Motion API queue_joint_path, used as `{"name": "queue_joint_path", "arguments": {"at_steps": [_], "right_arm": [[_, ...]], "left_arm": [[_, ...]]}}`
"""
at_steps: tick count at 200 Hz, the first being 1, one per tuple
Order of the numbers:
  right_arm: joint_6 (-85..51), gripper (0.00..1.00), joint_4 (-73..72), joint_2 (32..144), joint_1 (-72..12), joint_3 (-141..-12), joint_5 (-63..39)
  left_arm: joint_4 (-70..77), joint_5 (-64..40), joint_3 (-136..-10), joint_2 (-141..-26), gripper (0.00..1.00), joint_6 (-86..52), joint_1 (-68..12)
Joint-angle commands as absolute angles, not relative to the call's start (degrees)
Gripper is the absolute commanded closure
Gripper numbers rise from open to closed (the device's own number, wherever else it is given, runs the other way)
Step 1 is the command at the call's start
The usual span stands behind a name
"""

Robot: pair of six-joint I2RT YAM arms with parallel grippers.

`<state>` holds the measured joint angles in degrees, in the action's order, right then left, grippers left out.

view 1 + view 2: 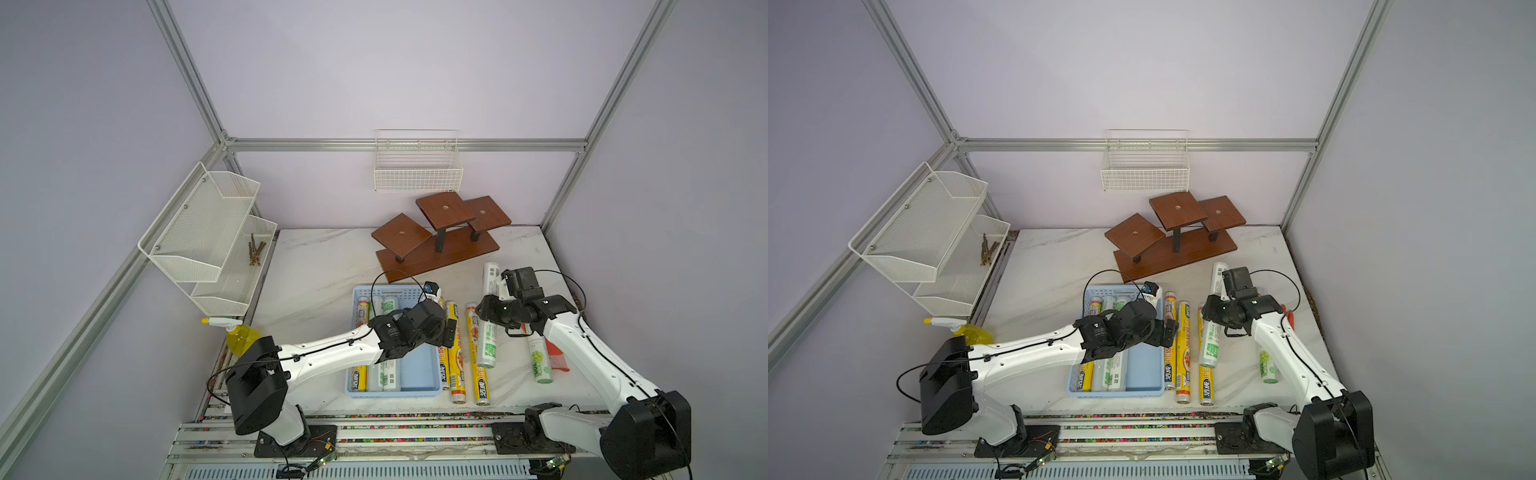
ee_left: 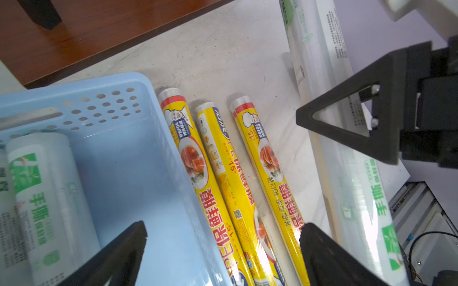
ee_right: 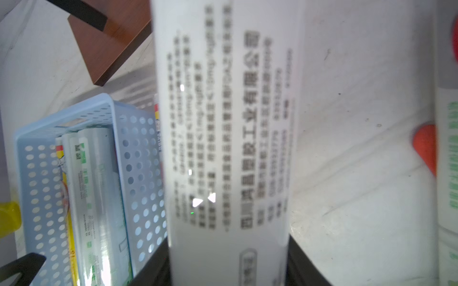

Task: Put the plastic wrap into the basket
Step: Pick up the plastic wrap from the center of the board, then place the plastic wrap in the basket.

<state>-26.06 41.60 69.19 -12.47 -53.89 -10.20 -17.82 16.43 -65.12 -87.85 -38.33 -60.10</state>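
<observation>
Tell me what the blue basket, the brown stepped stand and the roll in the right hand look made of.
The basket: moulded plastic, smooth and slightly glossy, with round holes and a rounded rim. The stand: probably wood or wood-look board, satin brown with faint grain. The held roll: seemingly glossy plastic film over whitish print, judging by the glints.

Place: robot lab test cell.
Frame: aluminium extrusion frame boxing in the workspace.
Walls: plain pale lilac panels, white wire basket hung on the back one.
Bench: marble-look tabletop, slotted rail along the front edge.
Robots: left arm, right arm, bases bolted to the rail, cables exposed.
Props: white mesh shelf, wooden riser stand, yellow spray bottle.
</observation>
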Motion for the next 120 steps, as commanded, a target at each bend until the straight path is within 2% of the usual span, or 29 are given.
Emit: {"name": "queue_joint_path", "arguments": {"at_steps": [1, 54, 120], "right_arm": [[-27.0, 0.59, 37.9, 67.3, -14.6, -56.0, -14.8], [-39.6, 0.59, 25.2, 67.5, -24.5, -53.7, -20.0], [-49.0, 0.59, 15.9, 73.0, -37.5, -54.8, -13.6]], "left_arm": [[-18.2, 21.3, -62.8, -82.5, 0.0, -39.0, -59.3], [-18.5, 24.3, -54.9, -73.3, 0.0, -39.1, -57.7], [-27.4, 27.9, -50.1, -64.5, 0.0, -39.9, -55.1]]}}
